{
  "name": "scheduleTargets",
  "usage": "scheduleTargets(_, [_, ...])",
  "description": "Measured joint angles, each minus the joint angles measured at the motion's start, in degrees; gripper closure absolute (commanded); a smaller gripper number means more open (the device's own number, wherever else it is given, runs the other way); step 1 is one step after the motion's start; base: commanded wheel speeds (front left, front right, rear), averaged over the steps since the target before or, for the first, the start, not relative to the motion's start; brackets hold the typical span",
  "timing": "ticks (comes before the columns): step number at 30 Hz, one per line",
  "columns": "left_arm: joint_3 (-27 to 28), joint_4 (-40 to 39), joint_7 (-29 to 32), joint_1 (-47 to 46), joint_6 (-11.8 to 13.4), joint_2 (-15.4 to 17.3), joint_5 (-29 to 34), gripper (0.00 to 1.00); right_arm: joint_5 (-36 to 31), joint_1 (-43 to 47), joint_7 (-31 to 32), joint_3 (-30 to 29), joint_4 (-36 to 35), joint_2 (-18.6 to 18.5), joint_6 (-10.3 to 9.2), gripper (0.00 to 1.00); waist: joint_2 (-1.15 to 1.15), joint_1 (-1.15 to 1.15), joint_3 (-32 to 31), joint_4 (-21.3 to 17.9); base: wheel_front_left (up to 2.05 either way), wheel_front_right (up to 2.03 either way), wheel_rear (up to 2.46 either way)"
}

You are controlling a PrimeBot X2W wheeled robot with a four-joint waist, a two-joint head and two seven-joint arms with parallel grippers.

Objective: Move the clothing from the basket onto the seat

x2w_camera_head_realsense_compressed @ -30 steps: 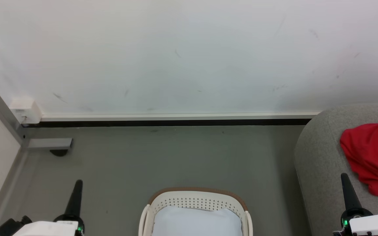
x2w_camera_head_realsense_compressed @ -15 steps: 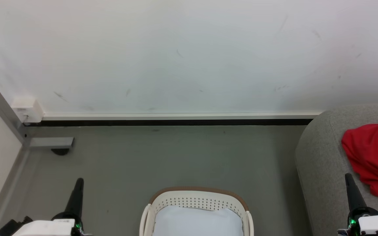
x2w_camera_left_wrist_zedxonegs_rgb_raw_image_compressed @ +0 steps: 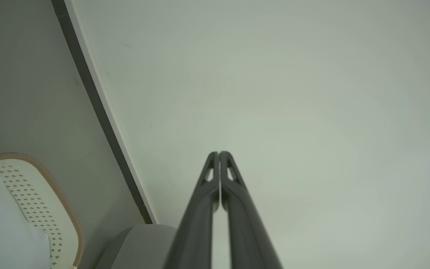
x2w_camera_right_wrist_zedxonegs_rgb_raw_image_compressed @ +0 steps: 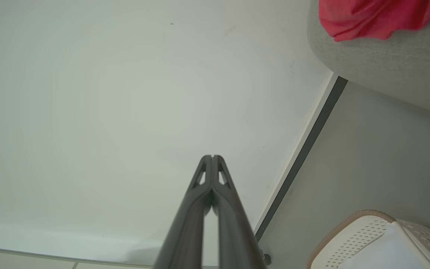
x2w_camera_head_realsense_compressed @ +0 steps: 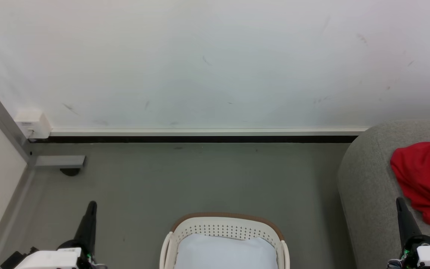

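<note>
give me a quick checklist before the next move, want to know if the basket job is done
1. the clothing lies on the seat: ok
2. whole clothing supported: it runs past the head view's right edge: cannot tell
3. the basket emptied: the part in view holds a pale sheet, its near end is cut off: cannot tell
4. left gripper free: fingers shut on nothing: ok
5. right gripper free: fingers shut on nothing: ok

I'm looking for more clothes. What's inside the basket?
Inside the basket lies a pale white sheet. Anything under it is covered, and the basket's near end is out of frame.
</note>
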Motion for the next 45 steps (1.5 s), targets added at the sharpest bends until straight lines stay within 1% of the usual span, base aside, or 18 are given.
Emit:
scheduleTargets(17, [0.56,0.21,1.54,-0.58,0.0,-0.58,-5.17,1.0,6.17,-0.02,1.71,-1.27,-0.07,-0.13,0.0,1.0,0.0,0.0,0.08,0.36,0.0,0.0,0.0])
scheduleTargets(45, [0.58,0.22,1.54,-0.6,0.0,-0.6,-5.22,1.0,6.21,-0.04,1.81,-1.67,-0.08,0.01,0.0,1.0,0.0,0.0,0.08,0.36,0.0,0.0,0.0])
